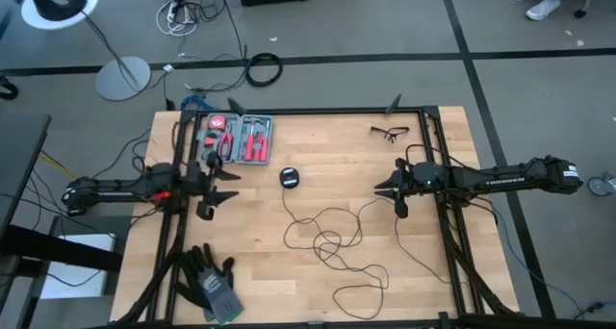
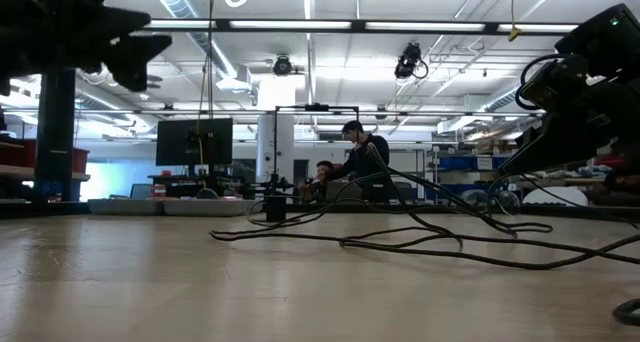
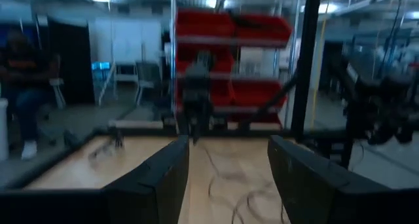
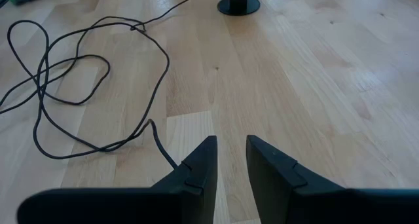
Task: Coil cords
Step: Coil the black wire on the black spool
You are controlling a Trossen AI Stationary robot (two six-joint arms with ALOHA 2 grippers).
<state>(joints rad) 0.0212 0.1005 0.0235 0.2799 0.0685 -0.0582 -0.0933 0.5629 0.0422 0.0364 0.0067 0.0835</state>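
Across the bench [image 1: 433, 271] middle the cord [image 1: 327, 238] is sprawled loose, puck [image 1: 290, 177] end up top. It's reached soonest by the right claw [image 1: 399, 196], fingers slightly apart; left claw [image 1: 219, 183] is held about half open.

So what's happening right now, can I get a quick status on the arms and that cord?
Left gripper open, empty, left side. Right gripper slightly open, empty, above the table. Cord uncoiled, sprawled mid-table, puck at its end. Nothing in the way.
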